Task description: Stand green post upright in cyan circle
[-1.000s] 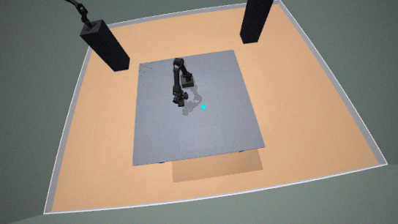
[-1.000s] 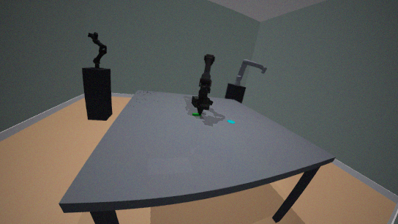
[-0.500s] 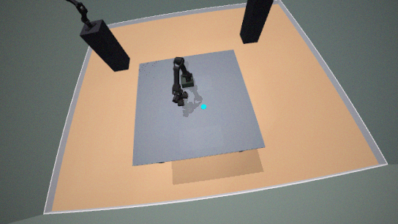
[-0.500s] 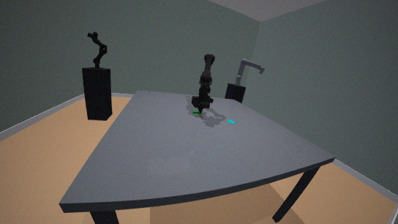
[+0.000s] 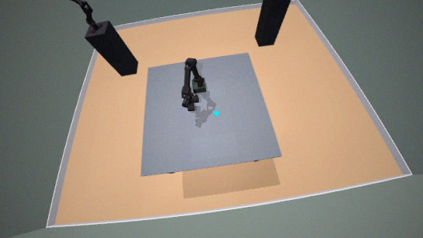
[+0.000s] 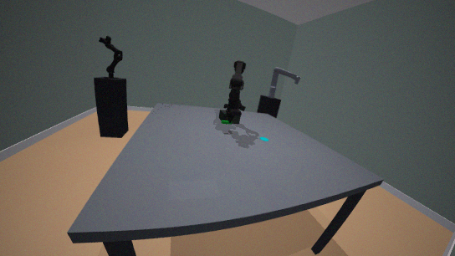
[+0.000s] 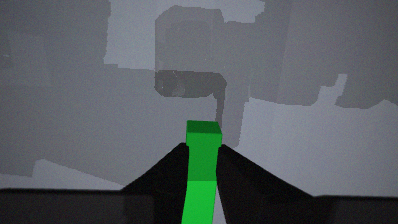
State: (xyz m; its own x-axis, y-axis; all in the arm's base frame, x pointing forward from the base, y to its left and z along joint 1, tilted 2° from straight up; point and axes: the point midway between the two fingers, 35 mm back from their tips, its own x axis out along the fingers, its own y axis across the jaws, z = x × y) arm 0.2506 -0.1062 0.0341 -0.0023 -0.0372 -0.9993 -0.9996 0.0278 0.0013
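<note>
One gray table [image 5: 218, 144] [image 6: 209, 180], one tool [image 5: 189, 106] [image 6: 232, 119] [image 7: 201, 151] — gripping one post [image 6: 226, 122] [image 7: 202, 160] (green).

In the exterior view, a robot arm [image 5: 187, 82] [image 6: 235, 97] stands on the table [image 5: 175, 144] [image 6: 209, 180] [image 7: 300, 150], upper centre; the circle [image 5: 216, 113] [image 6: 264, 139] lies before it, rightward; pedestals [image 5: 111, 48] [image 6: 110, 106] [image 5: 272, 23] [image 6: 268, 105] flank it behind
</note>
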